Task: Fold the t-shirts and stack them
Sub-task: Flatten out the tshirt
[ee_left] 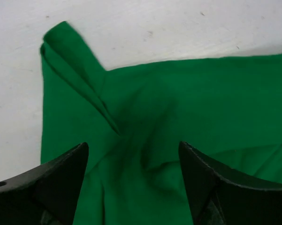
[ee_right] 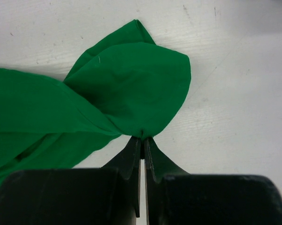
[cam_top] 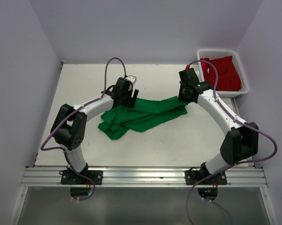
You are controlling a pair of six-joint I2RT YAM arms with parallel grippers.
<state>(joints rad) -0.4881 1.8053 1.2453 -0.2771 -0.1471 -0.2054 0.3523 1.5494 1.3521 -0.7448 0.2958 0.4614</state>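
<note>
Spreading the green t-shirt (cam_top: 141,115) flat looks to be the step in hand: it lies bunched in the middle of the counter (cam_top: 178,145), between the arms. The right gripper (ee_right: 143,140) is pinched tight on a fold at the shirt's right end. The left gripper (ee_left: 133,146) hovers wide over the left part, holding nothing. Next, it likely needs an edge near the sleeve, so both can pull the cloth taut. The red t-shirt (cam_top: 220,72) sits in the basket (cam_top: 241,70), far right.
</note>
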